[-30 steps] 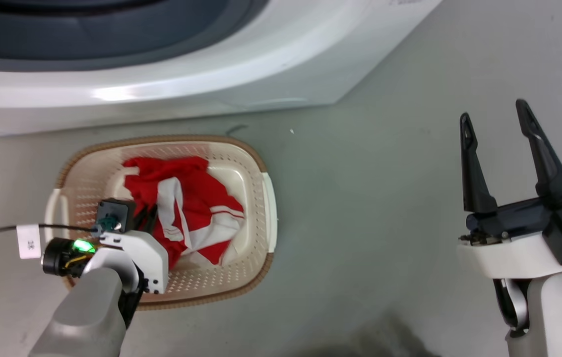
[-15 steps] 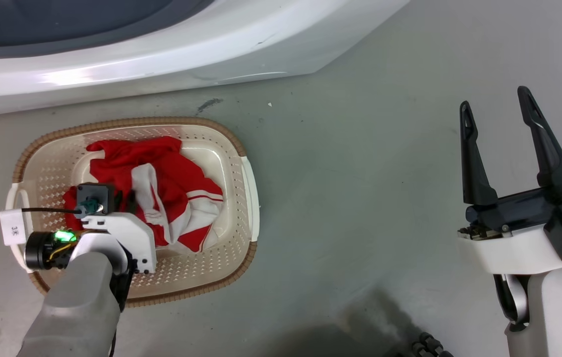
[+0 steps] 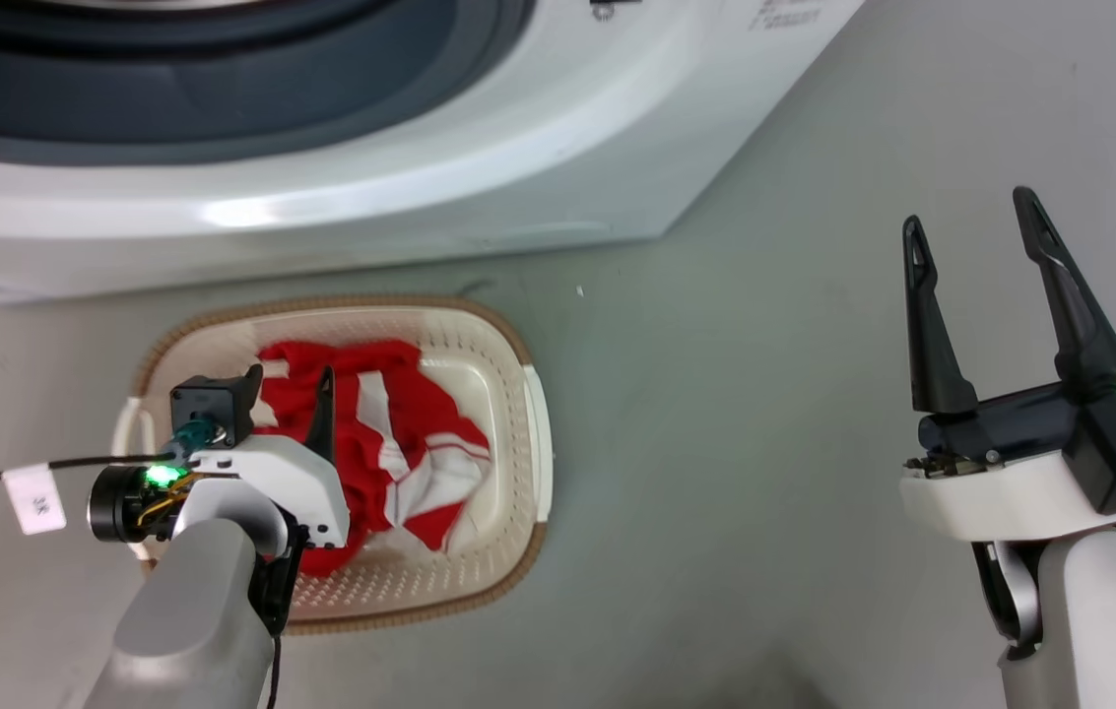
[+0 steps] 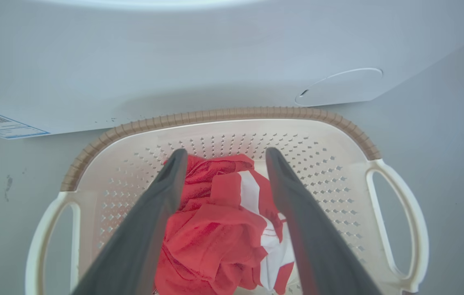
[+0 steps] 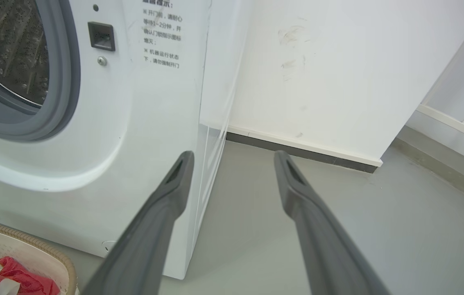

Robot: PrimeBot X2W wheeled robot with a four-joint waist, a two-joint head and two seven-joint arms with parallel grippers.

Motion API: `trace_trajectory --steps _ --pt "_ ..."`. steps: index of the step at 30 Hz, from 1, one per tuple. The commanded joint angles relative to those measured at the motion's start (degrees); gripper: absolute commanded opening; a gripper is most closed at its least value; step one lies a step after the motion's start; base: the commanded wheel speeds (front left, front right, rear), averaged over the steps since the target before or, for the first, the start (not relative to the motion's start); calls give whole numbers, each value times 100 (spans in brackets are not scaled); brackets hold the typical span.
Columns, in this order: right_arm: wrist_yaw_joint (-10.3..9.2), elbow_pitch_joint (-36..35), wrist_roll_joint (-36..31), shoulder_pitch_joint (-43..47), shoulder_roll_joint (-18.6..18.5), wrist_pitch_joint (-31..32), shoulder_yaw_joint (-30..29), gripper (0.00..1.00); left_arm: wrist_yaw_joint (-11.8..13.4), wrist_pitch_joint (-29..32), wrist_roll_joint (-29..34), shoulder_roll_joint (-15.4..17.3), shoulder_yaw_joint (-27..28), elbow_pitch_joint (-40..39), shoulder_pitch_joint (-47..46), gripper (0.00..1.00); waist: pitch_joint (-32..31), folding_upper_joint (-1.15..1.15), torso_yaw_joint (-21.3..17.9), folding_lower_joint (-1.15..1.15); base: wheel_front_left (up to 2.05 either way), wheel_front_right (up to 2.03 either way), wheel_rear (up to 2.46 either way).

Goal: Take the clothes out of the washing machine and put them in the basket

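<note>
Clothes [image 3: 400, 443] lay heaped in basket [image 3: 508, 364], on floor [image 3: 715, 443] just in front of washer [image 3: 321, 197]. Left gripper [image 4: 225, 151] hung over the heap, fingers spread, gripping nothing. Right gripper [image 3: 969, 212] was well off to the side over floor, fingers apart, empty. Wall [image 5: 318, 61] flanked washer.
</note>
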Motion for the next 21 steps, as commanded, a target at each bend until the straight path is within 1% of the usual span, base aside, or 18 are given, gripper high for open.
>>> trace_trajectory --steps 1,2,4,7,11,18,21 --pt "-6 39 18 41 4 -12 -22 100 -4 -14 58 -25 91 -163 157 100 -404 0 127 0 0 0 0" --pt "-6 69 42 81 5 -12 -33 100 -1 -14 99 -25 199 -369 258 100 -535 0 148 0 0 0 0" --pt "-6 118 76 157 4 -12 -75 100 106 -15 326 30 357 -810 438 100 -791 0 201 0 0 0 0" --pt "-6 203 98 267 4 -12 -129 100 121 -14 448 -67 730 -1484 777 100 -1144 0 290 0 0 0 0" --pt "-6 294 108 429 5 -12 -191 100 6 -15 661 -201 1124 -2374 1123 100 -1557 0 407 0 0 0 0" --pt "-6 388 186 727 5 -12 -316 100 -194 -15 999 -579 1704 -3831 1887 100 -2175 0 554 0 0 0 0" --pt "-6 416 231 900 5 -12 -343 100 -202 -15 1199 -721 1830 -4324 2279 100 -2421 0 583 0 0 0 0"
